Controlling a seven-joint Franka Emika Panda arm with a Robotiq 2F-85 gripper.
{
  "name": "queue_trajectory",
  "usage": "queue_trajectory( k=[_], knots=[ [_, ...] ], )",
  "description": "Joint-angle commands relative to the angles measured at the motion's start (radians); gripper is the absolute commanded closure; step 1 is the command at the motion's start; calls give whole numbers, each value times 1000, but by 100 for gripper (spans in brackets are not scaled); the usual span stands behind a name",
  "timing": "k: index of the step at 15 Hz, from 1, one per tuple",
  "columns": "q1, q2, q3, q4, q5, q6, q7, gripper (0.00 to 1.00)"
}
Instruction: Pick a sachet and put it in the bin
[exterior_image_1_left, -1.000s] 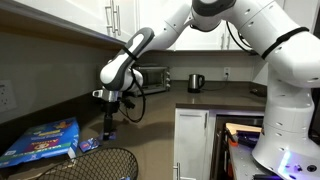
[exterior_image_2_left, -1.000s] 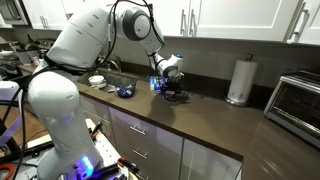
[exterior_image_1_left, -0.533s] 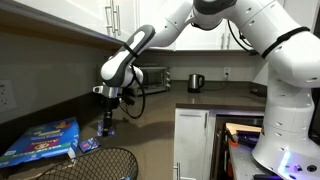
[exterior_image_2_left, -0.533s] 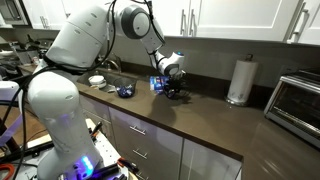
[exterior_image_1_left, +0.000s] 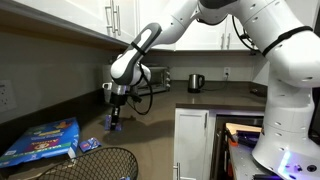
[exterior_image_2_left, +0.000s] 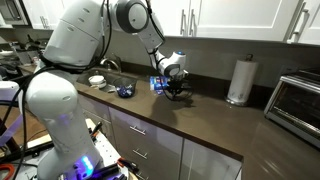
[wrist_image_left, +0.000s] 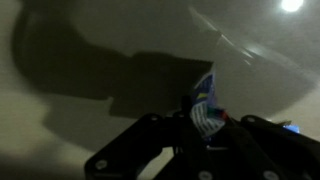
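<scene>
Pick-up step: fingers (wrist_image_left: 150, 136) clamped on small flat blue-purple foil sachet (wrist_image_left: 204, 106), hanging above mid dark surface (exterior_image_1_left: 150, 140). Next: carry over round black wire-mesh bin (exterior_image_1_left: 100, 163) near the surface's end edge, release inside.

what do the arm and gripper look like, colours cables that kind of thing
The arm has glossy white rounded shells with black bands at the joints. Its wrist end turns dark and ends in a black gripper with black jaws. A thin dark cable loops beside the wrist. The base glows purple-blue.
</scene>
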Motion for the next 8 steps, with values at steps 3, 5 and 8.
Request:
queue_trajectory(
  k=[3,5,8],
  knots=[
    [-14,-129,-21,-80,-40,0,30,97],
    [-9,-165,-21,-98,-43,-18,28,97],
    [9,-207,-24,-146,-49,-2,30,97]
  ],
)
